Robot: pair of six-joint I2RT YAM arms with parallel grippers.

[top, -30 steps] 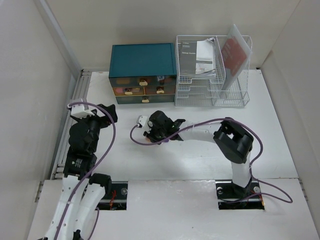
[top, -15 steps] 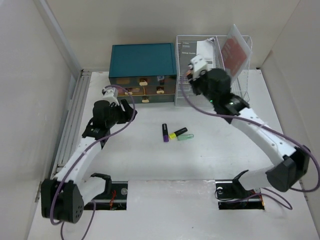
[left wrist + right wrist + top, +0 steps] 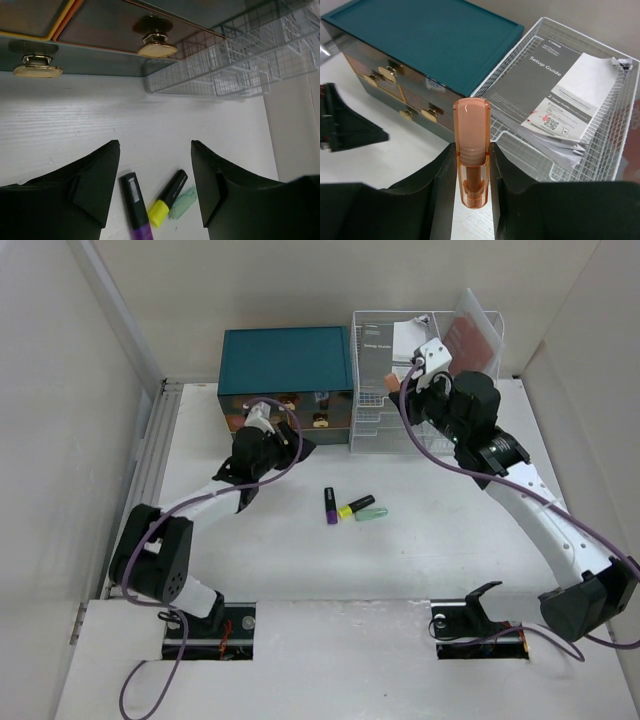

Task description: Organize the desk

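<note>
We just swung our open left tool point(image 3: 155, 150) to the drawers point(image 3: 285, 365); right tool point(image 3: 471, 155) grips a highlighter point(image 3: 471, 132) to stow.

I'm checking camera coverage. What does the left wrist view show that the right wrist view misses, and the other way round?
Only the left wrist view: purple highlighter, yellow highlighter and green highlighter lying on the desk, seen past the open left gripper.
Only the right wrist view: orange highlighter clamped in the right gripper, the drawer box's teal top, the Setup Guide booklet in the wire rack.
Both: the drawer box front with gold knobs, the wire rack, the desk.
</note>
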